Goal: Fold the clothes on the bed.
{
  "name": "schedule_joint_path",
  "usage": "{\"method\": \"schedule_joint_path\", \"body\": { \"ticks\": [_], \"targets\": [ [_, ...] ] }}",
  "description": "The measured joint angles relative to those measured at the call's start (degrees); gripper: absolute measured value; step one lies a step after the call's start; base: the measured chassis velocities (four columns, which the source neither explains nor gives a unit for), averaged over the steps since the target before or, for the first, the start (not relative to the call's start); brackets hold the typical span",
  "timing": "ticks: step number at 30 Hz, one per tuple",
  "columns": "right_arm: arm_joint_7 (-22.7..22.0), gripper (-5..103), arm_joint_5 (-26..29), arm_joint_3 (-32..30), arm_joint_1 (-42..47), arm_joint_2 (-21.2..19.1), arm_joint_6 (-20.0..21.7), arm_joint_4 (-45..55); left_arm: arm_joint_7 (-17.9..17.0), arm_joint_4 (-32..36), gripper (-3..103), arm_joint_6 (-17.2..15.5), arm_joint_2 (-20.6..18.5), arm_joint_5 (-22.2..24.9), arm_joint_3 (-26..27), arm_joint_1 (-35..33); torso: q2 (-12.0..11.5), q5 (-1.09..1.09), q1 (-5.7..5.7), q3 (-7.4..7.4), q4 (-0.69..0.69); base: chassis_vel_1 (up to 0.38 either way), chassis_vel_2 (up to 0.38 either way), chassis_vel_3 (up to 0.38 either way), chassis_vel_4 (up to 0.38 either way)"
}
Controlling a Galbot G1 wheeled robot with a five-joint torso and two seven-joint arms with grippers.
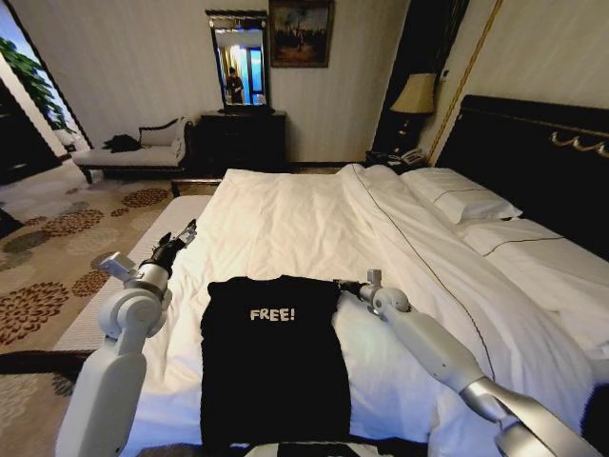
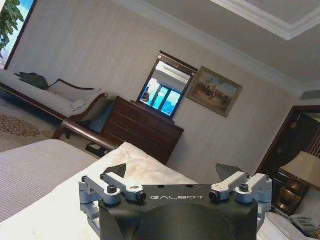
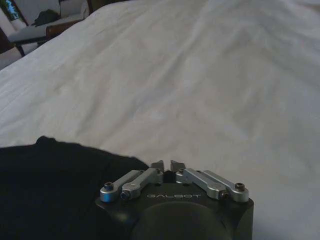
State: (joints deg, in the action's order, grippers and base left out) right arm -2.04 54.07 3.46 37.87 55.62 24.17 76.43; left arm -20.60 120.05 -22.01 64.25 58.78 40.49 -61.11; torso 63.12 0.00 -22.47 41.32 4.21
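The black T-shirt [image 1: 271, 357] with white "FREE!" on the chest lies flat at the near end of the bed [image 1: 285, 209], collar away from me. My right gripper [image 1: 341, 284] sits low at the shirt's far right corner. In the right wrist view the right gripper [image 3: 167, 165] is shut, with the black fabric [image 3: 55, 185] reaching right up beside it; whether any cloth is pinched I cannot tell. My left gripper [image 1: 186, 232] hovers over the bed's left edge, apart from the shirt. In the left wrist view the left gripper [image 2: 172, 172] is open and holds nothing.
White pillows [image 1: 459, 196] lie against the dark headboard [image 1: 533, 143] at the right. A lamp [image 1: 415, 94] stands on the nightstand. Beyond the bed are a dark dresser [image 1: 243, 138] and a pale chaise [image 1: 133, 152]. Patterned carpet [image 1: 57, 238] runs along the left.
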Motion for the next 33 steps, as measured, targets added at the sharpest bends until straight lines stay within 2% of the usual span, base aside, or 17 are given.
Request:
{"method": "schedule_joint_path", "body": {
  "ticks": [1, 4, 6, 7, 10, 11, 14, 15, 17, 18, 19, 20, 24, 33],
  "targets": [
    [0.0, 9, 0.0, 0.0, 0.0, 0.0, 0.0, 0.0, 0.0, 0.0, 100, 0.0, 0.0, 0.0, 0.0, 0.0, 0.0, 0.00, 0.00, 0.00, 0.00, 0.000, 0.000, 0.000, 0.000],
    [0.7, 19, -0.1, 0.5, -0.4, 0.1, -3.6, 1.0, 0.0, 0.3, 100, 0.0, 0.1, 0.0, 0.3, -0.5, 0.0, 0.00, 0.00, 0.00, 0.01, 0.000, 0.000, 0.000, 0.000],
    [3.0, 30, -0.4, 1.6, -2.0, 0.6, -7.1, 0.9, 0.0, 0.5, 100, 0.0, 0.2, -0.3, 0.3, -0.8, 0.0, 0.00, 0.00, 0.00, 0.00, 0.000, 0.000, 0.000, 0.000],
    [3.0, 30, -0.4, 1.6, -2.0, 0.6, -7.1, 0.9, 0.0, 0.5, 100, 0.0, 0.2, -0.3, 0.3, -0.8, 0.0, 0.00, 0.00, 0.00, 0.00, 0.000, 0.000, 0.000, 0.000],
    [6.5, 41, -0.5, 4.4, -5.5, 1.6, -9.0, -1.7, -0.1, 0.7, 100, 0.0, 0.4, -0.5, 0.3, -1.1, 0.0, -0.01, 0.00, 0.00, -0.02, 0.000, 0.000, 0.000, 0.000],
    [6.5, 41, -0.5, 4.4, -5.5, 1.6, -9.0, -1.7, -0.1, 0.7, 100, 0.0, 0.4, -0.5, 0.3, -1.1, 0.0, -0.01, 0.00, 0.00, -0.02, 0.000, 0.000, 0.000, 0.000],
    [11.8, 58, -1.0, 9.1, -9.6, 3.0, -8.2, -7.0, -0.2, 1.0, 100, 0.0, 0.5, -0.7, 0.4, -1.3, 0.0, -0.01, 0.00, 0.00, 0.00, 0.000, 0.000, 0.000, 0.000],
    [11.8, 58, -1.0, 9.1, -9.6, 3.0, -8.2, -7.0, -0.2, 1.0, 100, 0.0, 0.5, -0.7, 0.4, -1.3, 0.0, -0.01, 0.00, 0.00, 0.00, 0.000, 0.000, 0.000, 0.000],
    [14.7, 69, -1.4, 11.5, -11.2, 3.8, -6.7, -9.6, -0.2, 1.0, 100, -0.1, 0.5, -0.8, 0.6, -1.6, 0.0, 0.00, -0.01, 0.00, -0.01, 0.000, 0.000, 0.000, 0.000],
    [16.2, 69, -2.3, 12.2, -11.7, 4.3, -6.1, -10.8, -0.2, 1.0, 100, -0.1, 0.5, -0.9, 0.7, -1.8, 0.0, 0.00, 0.00, 0.01, 0.00, 0.000, 0.000, 0.000, 0.000],
    [19.8, 74, -5.9, 13.2, -12.7, 5.8, -6.2, -13.4, -0.3, 1.0, 100, -0.1, 0.5, -1.0, 0.9, -1.9, 0.0, -0.01, 0.00, 0.00, 0.01, 0.000, 0.000, 0.000, 0.000],
    [19.8, 74, -5.9, 13.2, -12.7, 5.8, -6.2, -13.4, -0.3, 1.0, 100, -0.1, 0.5, -1.0, 0.9, -1.9, 0.0, -0.01, 0.00, 0.00, 0.01, 0.000, 0.000, 0.000, 0.000],
    [22.6, 95, -10.3, 13.9, -14.7, 9.9, -6.8, -18.3, -0.3, 1.0, 100, -0.1, 0.8, -1.1, 1.0, -2.1, 0.0, 0.00, -0.01, 0.00, -0.02, 0.000, 0.000, 0.000, 0.000],
    [23.6, 103, -12.3, 14.2, -15.4, 10.8, -6.8, -20.6, -0.3, 0.2, 100, -0.1, 0.8, -1.1, 0.8, -1.5, 0.0, 0.00, 0.00, 0.00, 0.01, 0.000, 0.000, 0.000, 0.000]
  ]
}}
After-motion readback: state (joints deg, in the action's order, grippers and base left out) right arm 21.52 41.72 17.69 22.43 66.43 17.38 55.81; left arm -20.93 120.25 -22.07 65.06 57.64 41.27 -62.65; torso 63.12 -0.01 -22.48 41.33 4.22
